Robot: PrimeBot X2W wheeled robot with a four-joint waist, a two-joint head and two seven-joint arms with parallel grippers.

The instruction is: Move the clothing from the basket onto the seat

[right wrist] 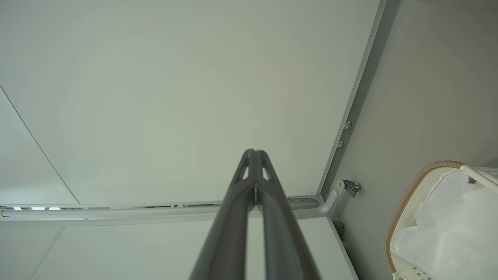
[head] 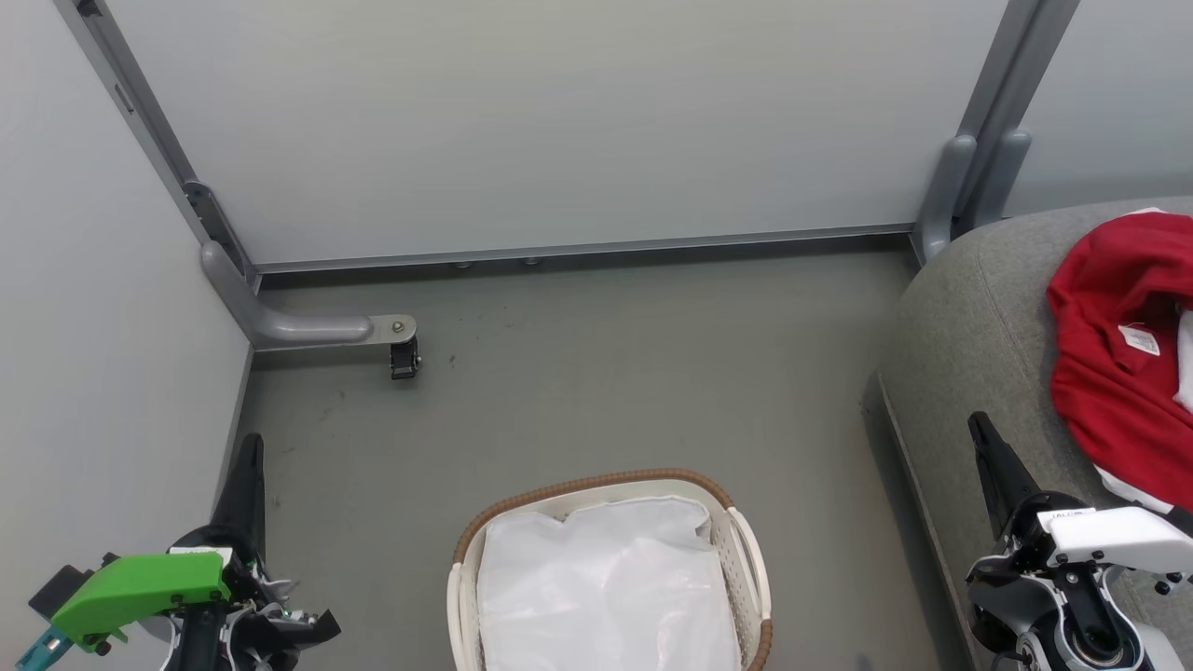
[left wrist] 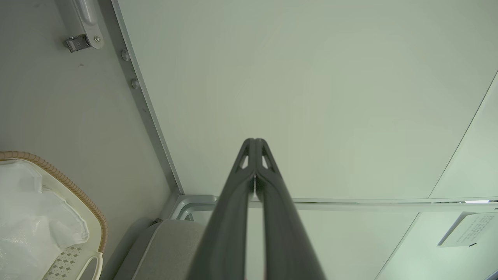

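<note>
The clothing (head: 1109, 345) is on the seat (head: 969, 326), and the basket (head: 743, 559) looks down to its lining (head: 606, 587). Your left gripper (head: 250, 447) and right gripper (head: 979, 427) are both clenched empty, so peek under that lining before quitting.

Pale frosted panels (head: 559, 121) close the spot in at 12 o'clock and 9 o'clock. A grey metal post (head: 983, 140) stands at 1 o'clock. The floor (head: 606, 373) is dull grey-green and scuffed (a few dark specks). At 10 o'clock a curved metal foot (head: 298, 328) ends in a small black caster (head: 404, 359). The light is soft and even.
</note>
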